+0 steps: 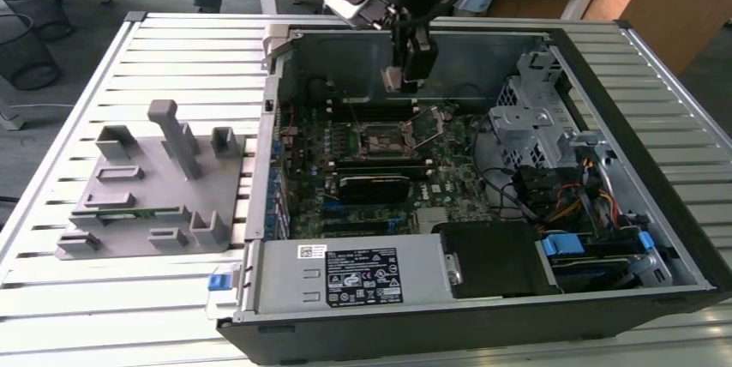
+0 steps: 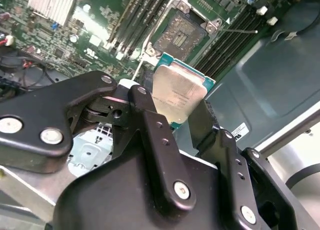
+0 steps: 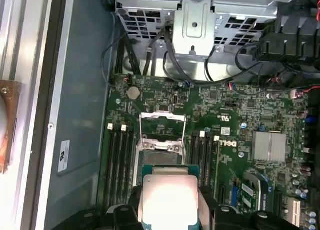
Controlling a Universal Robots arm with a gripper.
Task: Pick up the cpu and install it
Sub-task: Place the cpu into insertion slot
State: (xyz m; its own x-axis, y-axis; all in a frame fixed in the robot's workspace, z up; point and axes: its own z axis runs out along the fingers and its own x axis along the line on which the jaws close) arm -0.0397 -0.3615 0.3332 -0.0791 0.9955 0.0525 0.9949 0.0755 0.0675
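While the gripper holds the cpu pinched by two opposite edges, it hangs inside the case, above the board and near the open socket. If it comes down off-centre or turned the wrong way, I reckon a corner could catch the socket's rim and hurt the contacts. That thin edge grip might also let the chip slip.

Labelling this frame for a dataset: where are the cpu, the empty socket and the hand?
cpu (image 2: 179, 92), second wrist view, silver metal top.
socket (image 2: 186, 32), second wrist view, bare contact bed.
hand (image 2: 171, 107), second wrist view, midway between fingertips clamping the cpu.
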